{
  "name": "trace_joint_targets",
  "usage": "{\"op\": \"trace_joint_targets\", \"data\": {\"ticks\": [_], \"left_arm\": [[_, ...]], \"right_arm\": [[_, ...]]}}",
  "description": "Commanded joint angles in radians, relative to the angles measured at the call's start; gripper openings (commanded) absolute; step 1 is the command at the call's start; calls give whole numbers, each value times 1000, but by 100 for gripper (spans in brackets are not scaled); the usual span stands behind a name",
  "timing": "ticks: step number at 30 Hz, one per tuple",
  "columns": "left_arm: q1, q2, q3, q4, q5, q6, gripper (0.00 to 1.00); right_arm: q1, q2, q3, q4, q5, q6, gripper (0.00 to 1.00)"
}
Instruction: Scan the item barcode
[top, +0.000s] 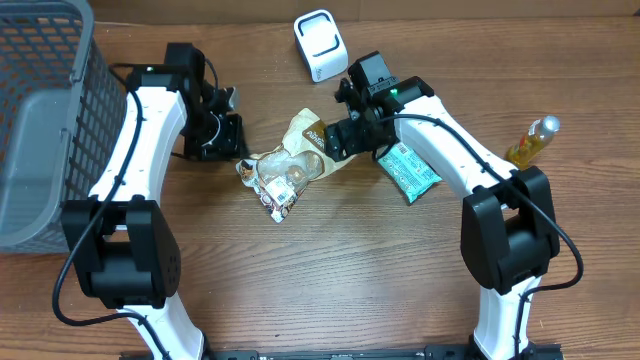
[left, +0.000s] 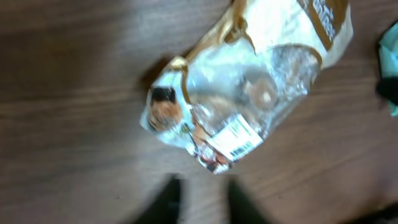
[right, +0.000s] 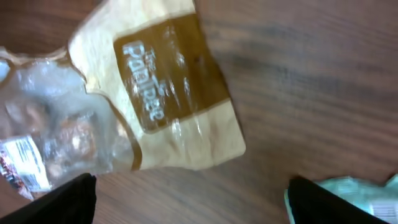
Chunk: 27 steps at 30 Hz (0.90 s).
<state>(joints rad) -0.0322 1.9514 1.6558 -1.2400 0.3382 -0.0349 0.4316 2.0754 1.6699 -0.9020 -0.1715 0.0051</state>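
Observation:
The item is a clear and tan bread bag (top: 290, 165) lying flat on the wooden table between my two grippers. A white barcode label (left: 239, 140) shows on its clear end, facing up. The bag (left: 249, 87) lies just beyond my left gripper (left: 204, 183), whose blurred fingers stand close together with nothing between them; in the overhead view the left gripper (top: 232, 138) is at the bag's left end. My right gripper (top: 333, 140) hovers at the bag's tan end (right: 155, 93). The right gripper (right: 189, 186) is wide open and empty. A white scanner (top: 320, 45) stands at the back.
A green snack packet (top: 408, 170) lies under my right arm, its edge by the right fingertip (right: 348, 196). A yellow bottle (top: 530, 142) lies at the far right. A grey wire basket (top: 40, 120) fills the left side of the table.

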Motion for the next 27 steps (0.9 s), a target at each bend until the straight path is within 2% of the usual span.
{"op": "trace_joint_targets", "data": {"ticks": [1, 5, 8, 10, 14, 22, 27], "left_arm": [[-2, -26, -25, 1, 37, -43, 12], [-2, -26, -87, 29, 37, -79, 13], [-2, -26, -158, 71, 50, -138, 18], [-2, -26, -199, 106, 84, -138, 18], [-3, -26, -282, 203, 106, -151, 4], [-56, -26, -421, 390, 98, -179, 4], [-79, -25, -432, 410, 52, -187, 4]], "right_arm": [[-8, 26, 17, 38, -11, -14, 97], [-8, 26, 17, 87, -42, -16, 100], [-8, 28, 17, 109, -81, -63, 100], [-8, 29, 16, 116, -85, -82, 100], [-9, 30, 13, 124, -85, -92, 100], [-20, 49, 0, 170, -164, -92, 100], [-20, 83, -1, 176, -163, -92, 100]]}}
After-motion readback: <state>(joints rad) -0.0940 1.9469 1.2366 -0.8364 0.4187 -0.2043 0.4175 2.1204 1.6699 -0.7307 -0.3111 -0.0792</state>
